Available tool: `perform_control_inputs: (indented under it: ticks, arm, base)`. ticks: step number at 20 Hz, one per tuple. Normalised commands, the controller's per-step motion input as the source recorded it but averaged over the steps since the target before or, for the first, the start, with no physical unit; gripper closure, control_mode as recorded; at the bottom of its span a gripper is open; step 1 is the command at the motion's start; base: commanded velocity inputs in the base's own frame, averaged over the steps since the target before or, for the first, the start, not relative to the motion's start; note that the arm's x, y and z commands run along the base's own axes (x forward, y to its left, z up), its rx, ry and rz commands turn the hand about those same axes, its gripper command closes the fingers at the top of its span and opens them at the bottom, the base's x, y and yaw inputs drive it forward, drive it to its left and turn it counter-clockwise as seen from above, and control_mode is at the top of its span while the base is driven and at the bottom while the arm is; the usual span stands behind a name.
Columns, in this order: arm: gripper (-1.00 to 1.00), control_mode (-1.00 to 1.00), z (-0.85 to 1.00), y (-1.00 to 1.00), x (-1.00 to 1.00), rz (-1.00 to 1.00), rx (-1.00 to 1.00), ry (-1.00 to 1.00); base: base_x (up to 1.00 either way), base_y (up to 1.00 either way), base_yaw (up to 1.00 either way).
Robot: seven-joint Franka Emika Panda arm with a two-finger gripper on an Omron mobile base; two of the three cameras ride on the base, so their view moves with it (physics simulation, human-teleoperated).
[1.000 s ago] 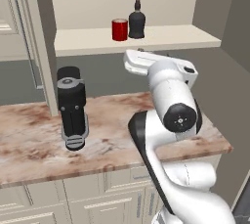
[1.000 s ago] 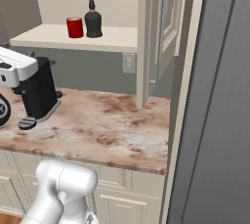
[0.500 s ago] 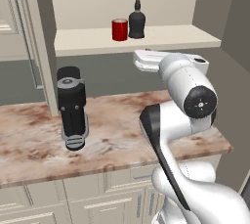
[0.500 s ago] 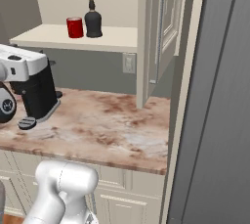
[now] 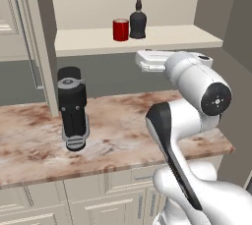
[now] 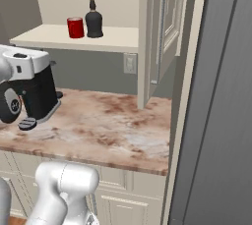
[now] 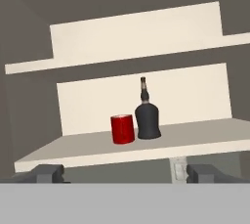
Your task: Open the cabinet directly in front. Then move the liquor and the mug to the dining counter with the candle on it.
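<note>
Cabinet [image 6: 160, 32] doors open, mug [image 5: 120, 29] and liquor [image 5: 138, 18] side by side on the lower shelf.
Gripper [image 7: 124, 173] hangs below shelf level, fingers spread wide and empty, well short of both; coffee machine [image 5: 73, 108] on the counter [image 5: 29, 145].

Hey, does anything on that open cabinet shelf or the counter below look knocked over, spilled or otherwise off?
Nothing stands out. The mug and the liquor stand upright side by side on the cabinet shelf, and the black appliance sits upright on the marbled counter with no spill around it.
</note>
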Motion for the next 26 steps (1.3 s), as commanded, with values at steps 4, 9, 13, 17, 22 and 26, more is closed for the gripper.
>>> perform_control_inputs:
  ticks: [4, 9, 13, 17, 22, 26]
  arm:
    - [-1.00, -1.00, 0.00, 0.00, 0.00, 0.01, 0.00, 0.00]
    - [-1.00, -1.00, 0.00, 0.00, 0.10, 0.00, 0.00, 0.00]
    - [-1.00, -1.00, 0.00, 0.00, 0.36, 0.00, 0.00, 0.00]
    - [-1.00, -1.00, 0.00, 0.00, 0.51, 0.00, 0.00, 0.00]
    - [-1.00, -1.00, 0.00, 0.00, 0.50, 0.00, 0.00, 0.00]
    - [-1.00, -1.00, -0.01, 0.00, 0.51, 0.00, -0.01, 0.07]
  base:
    - [0.00, 0.00, 0.00]
    - [0.00, 0.00, 0.00]
    - [0.00, 0.00, 0.00]
    - [0.00, 0.00, 0.00]
    - [0.00, 0.00, 0.00]
    - [0.00, 0.00, 0.00]
